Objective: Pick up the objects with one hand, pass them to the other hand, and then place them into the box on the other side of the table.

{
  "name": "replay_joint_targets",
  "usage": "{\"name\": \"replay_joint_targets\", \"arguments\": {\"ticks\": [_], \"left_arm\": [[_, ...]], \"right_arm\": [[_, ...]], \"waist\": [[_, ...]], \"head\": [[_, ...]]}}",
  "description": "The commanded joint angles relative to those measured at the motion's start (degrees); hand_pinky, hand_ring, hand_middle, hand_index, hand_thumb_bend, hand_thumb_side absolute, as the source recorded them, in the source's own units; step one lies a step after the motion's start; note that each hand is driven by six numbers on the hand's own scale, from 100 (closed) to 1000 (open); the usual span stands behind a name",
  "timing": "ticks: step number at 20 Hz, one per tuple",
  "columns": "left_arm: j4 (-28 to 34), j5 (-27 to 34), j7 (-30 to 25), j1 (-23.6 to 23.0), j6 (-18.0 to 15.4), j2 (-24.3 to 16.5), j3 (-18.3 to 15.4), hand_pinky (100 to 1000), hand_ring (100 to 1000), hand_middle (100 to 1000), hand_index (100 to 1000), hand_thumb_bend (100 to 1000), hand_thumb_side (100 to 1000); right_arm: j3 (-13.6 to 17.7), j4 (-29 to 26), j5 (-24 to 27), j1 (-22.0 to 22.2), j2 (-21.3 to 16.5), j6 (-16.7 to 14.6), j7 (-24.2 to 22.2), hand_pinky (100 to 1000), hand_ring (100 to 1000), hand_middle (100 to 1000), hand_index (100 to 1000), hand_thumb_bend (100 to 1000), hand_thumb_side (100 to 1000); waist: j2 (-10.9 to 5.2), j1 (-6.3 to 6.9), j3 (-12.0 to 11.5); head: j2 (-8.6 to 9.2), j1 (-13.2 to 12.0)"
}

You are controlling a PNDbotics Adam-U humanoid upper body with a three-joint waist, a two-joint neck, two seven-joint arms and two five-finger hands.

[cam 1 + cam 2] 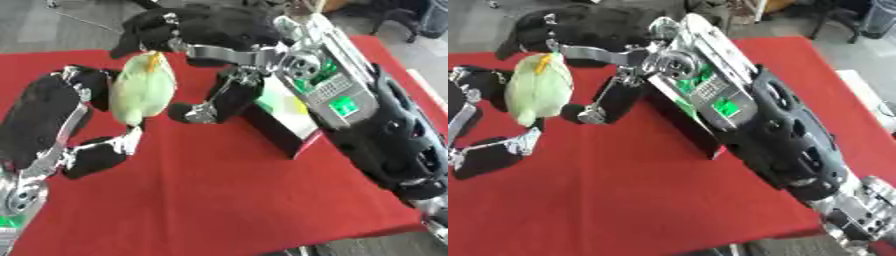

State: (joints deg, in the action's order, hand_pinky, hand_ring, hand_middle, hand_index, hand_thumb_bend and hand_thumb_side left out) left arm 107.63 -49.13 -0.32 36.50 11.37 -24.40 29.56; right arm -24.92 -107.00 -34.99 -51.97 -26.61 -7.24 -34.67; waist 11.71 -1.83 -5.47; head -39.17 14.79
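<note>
You have no legible text here: nothing readable on the right arm's green-lit panel (343,105), nor on the box (289,112) beneath it.

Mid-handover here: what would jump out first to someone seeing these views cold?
The pale green plush toy hangs above the red table, its orange top near the open right hand reaching across from the right. The left hand holds it, fingers closed around the toy. Behind the right arm sits a dark box, mostly hidden.
</note>
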Motion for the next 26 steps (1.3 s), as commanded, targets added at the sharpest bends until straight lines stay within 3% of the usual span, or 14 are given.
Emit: {"name": "replay_joint_targets", "arguments": {"ticks": [1,5,7,9,12,16,18,19,21,24,26], "left_arm": [[1.57,-0.30,0.49,1.23,-0.82,-0.01,-0.01,515,421,329,398,100,343],[1.74,0.14,1.63,1.16,-1.15,-0.02,0.11,514,420,322,398,100,352],[1.77,0.53,2.47,1.14,-1.57,0.00,0.20,516,420,320,399,100,356],[1.73,1.05,3.27,1.08,-2.03,0.07,0.28,517,419,320,406,100,356],[1.30,1.87,4.18,0.87,-1.96,0.20,0.20,538,451,370,490,100,224],[-0.20,3.94,6.33,0.34,1.08,0.51,-1.09,572,496,441,593,100,123],[-1.59,4.79,7.15,0.01,3.01,0.53,-1.70,635,570,552,728,111,218],[-2.64,4.92,6.83,-0.20,4.04,0.46,-1.94,692,644,630,819,253,348],[-5.03,4.98,5.37,-0.69,6.01,0.30,-2.74,768,748,721,908,440,516],[-7.65,4.86,4.18,-1.28,8.93,-0.04,-4.83,799,783,737,934,582,620],[-8.71,5.12,4.75,-1.78,10.85,-0.36,-6.36,785,775,725,929,622,679]], "right_arm": [[-0.15,2.72,-1.42,-1.38,0.32,-0.42,0.35,901,1000,806,895,224,103],[-0.38,4.65,-2.07,-1.42,0.78,1.22,2.45,847,1000,589,756,173,100],[-0.60,5.09,-1.69,-1.38,0.94,2.18,3.44,829,1000,501,677,101,100],[-0.69,5.28,-0.44,-1.24,1.25,3.28,4.90,819,1000,418,576,100,100],[-0.75,5.40,2.15,-0.77,1.79,5.67,7.50,819,1000,343,467,100,147],[-0.25,4.33,5.78,-0.13,1.56,9.17,9.44,815,957,303,439,100,220],[0.24,3.33,7.74,0.22,1.19,10.78,10.09,816,947,294,433,100,195],[0.55,2.88,8.77,0.40,0.95,11.54,10.34,817,947,290,428,100,195],[1.37,2.19,10.74,0.76,0.27,12.87,10.61,821,954,289,430,100,193],[3.13,1.16,13.67,1.51,-1.14,14.69,10.92,832,961,289,435,100,185],[4.55,0.67,15.30,2.13,-2.09,15.93,11.46,842,971,291,441,100,180]], "waist": [[-1.14,0.11,-0.11],[-1.13,0.09,-0.16],[-1.13,0.10,-0.17],[-1.12,0.11,-0.15],[-1.11,0.11,-0.12],[-1.15,0.12,-0.04],[-1.15,0.14,0.02],[-1.15,0.15,0.06],[-1.16,0.18,0.14],[-1.18,0.20,0.22],[-1.16,0.21,0.26]], "head": [[0.20,0.20],[0.16,0.25],[0.14,0.32],[0.15,0.34],[0.16,0.30],[0.20,0.25],[0.22,0.24],[0.22,0.24],[0.23,0.22],[0.14,0.15],[0.10,0.06]]}}
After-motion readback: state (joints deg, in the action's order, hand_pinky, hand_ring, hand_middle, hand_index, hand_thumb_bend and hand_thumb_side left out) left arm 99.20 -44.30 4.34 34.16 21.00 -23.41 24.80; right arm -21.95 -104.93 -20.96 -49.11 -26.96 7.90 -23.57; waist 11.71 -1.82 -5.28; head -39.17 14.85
